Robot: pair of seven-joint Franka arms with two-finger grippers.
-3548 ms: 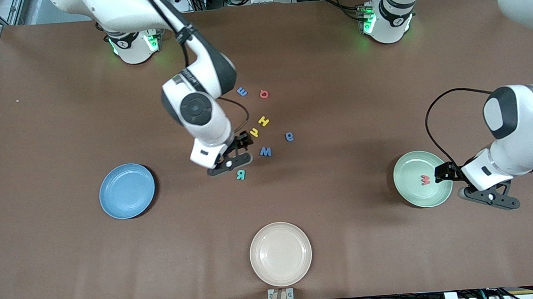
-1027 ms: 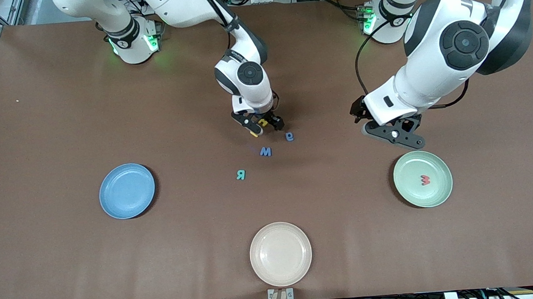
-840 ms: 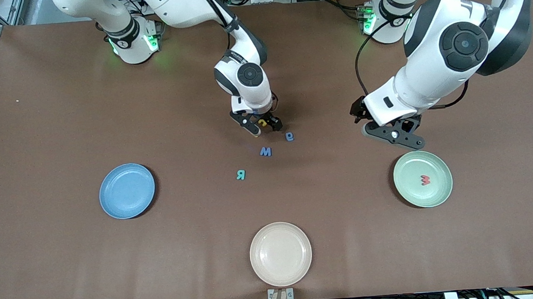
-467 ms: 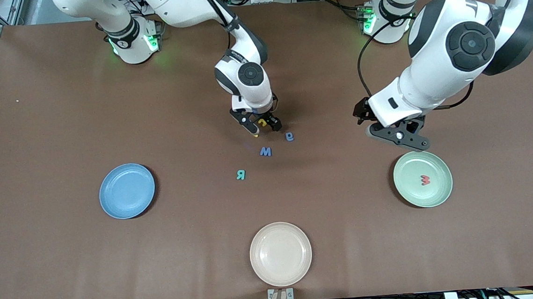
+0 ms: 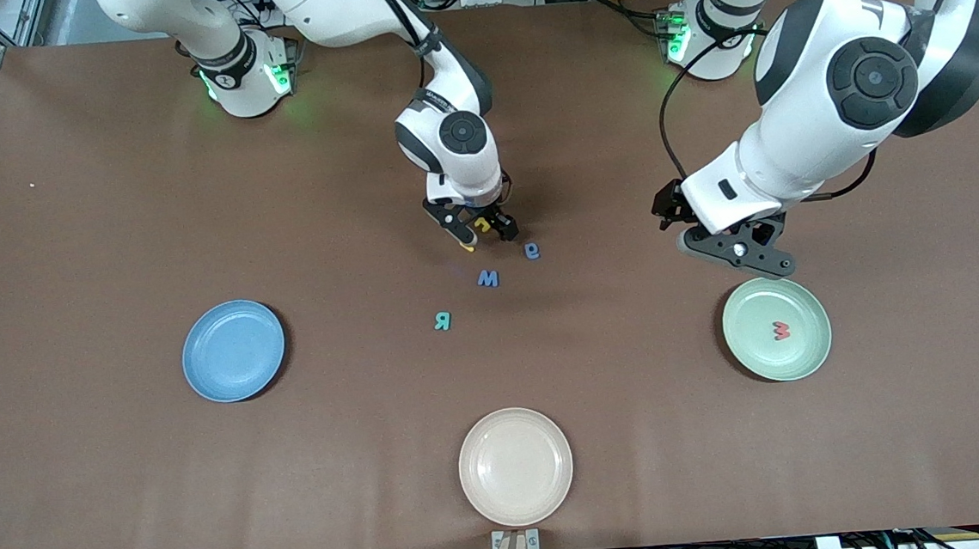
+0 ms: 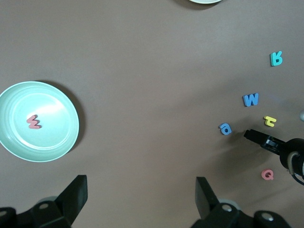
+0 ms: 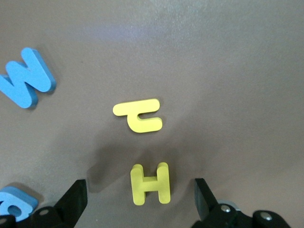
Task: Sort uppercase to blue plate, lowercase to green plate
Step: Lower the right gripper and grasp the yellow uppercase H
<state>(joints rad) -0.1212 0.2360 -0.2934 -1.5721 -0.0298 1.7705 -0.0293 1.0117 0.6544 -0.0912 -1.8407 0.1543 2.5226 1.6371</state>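
The blue plate (image 5: 234, 351) lies bare toward the right arm's end. The right gripper (image 5: 480, 229) stands low over the yellow H (image 7: 150, 183), jaws spread wide, holding nothing; only its wrist view shows the H apart from the hooked yellow letter (image 7: 139, 115). The left wrist view alone reveals the red Q (image 6: 267, 175). The left gripper (image 5: 723, 232), wide open and empty, has drifted away from the green plate (image 5: 810, 355), where the red m (image 5: 780, 331) lies.

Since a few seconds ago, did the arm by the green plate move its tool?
Yes. The left tool was over the green plate's rim toward the left arm's end of the table; now it is over the table just past the plate's rim toward the robots, open.
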